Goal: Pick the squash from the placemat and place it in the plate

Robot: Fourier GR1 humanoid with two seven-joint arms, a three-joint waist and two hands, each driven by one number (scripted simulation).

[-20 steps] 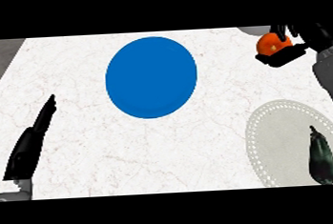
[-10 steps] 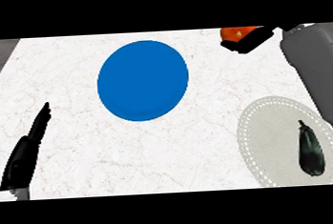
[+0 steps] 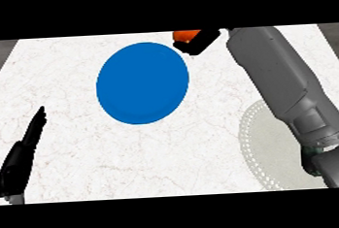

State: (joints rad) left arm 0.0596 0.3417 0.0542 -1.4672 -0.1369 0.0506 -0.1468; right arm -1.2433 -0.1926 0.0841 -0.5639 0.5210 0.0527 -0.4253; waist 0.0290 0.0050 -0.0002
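At the upper middle, the right hand (image 3: 199, 40) grips the orange squash (image 3: 186, 35) beside the blue plate (image 3: 143, 83); next comes lowering it inside

White marble counter (image 3: 167, 150) w/ grey surround

A: Squash (image 3: 186, 35), 12 o'clock — only an orange sliver shows. Rest cut off by the top frame edge and partly hidden behind the right robot hand (image 3: 199, 40); its shape cannot be told.

B: Fingers of that hand?

A: Dark block only, too small to tell how they sit.

B: Placemat (image 3: 264, 147)?

A: At 4 o'clock, right part covered by the grey forearm (image 3: 285, 85); lower rim cut by the frame edge.

B: Left robot hand (image 3: 20, 157)?

A: At 8 o'clock, seen edge-on, wrist cut off below. Worktop (image 3: 81, 154) corners run out of frame.
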